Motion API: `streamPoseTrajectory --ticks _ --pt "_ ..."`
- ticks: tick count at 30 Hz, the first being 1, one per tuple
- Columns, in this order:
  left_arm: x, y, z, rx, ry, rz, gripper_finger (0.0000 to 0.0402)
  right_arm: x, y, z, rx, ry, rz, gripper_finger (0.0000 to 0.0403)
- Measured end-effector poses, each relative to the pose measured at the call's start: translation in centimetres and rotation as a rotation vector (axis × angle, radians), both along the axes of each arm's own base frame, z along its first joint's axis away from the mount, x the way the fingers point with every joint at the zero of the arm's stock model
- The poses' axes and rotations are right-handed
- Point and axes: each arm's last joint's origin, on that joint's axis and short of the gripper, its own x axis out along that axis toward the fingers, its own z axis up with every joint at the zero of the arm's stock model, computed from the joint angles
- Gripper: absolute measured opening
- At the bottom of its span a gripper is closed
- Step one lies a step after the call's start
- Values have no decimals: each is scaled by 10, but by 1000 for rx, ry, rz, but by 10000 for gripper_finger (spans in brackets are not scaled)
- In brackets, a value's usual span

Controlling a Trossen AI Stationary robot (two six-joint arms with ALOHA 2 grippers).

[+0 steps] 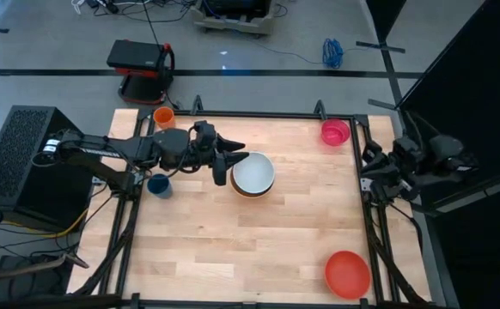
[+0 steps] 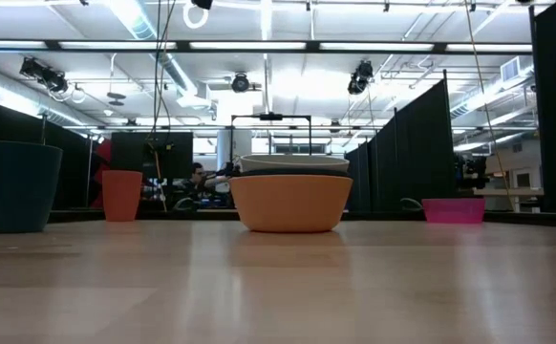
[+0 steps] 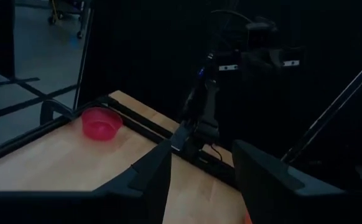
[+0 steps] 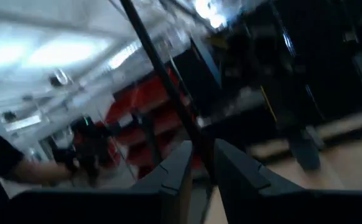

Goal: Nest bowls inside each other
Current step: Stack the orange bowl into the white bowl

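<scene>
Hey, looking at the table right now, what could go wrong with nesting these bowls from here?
1. The left hand hovers partly open well above the white bowl, nested in the orange bowl; a careless descent might knock the stack.
2. The red bowl lies at the near right corner, close to the table edge, so a poor grasp could push it off.
3. The pink bowl sits in the far right corner against the frame, leaving little room for fingers.

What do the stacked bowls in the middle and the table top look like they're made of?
White bowl and orange bowl: probably plastic, smooth and matte, each one plain colour with thin even walls. Table top: looks like pale wood, butcher-block style, with visible plank strips and a soft sheen in the low view.
</scene>
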Motion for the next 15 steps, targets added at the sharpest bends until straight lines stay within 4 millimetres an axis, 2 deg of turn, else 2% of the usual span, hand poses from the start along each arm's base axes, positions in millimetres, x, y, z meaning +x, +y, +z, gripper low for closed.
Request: streamPoseTrajectory --ticks 6,12,15 --pt "0 0 -2 -21 12 11 158 -7 -1 -21 -55 209 31 55" --pt "0 1 -3 -25 26 27 158 -16 1 -33 17 396 137 55" --pt "-1 1 -3 -24 25 41 158 -17 2 -34 35 416 164 55"
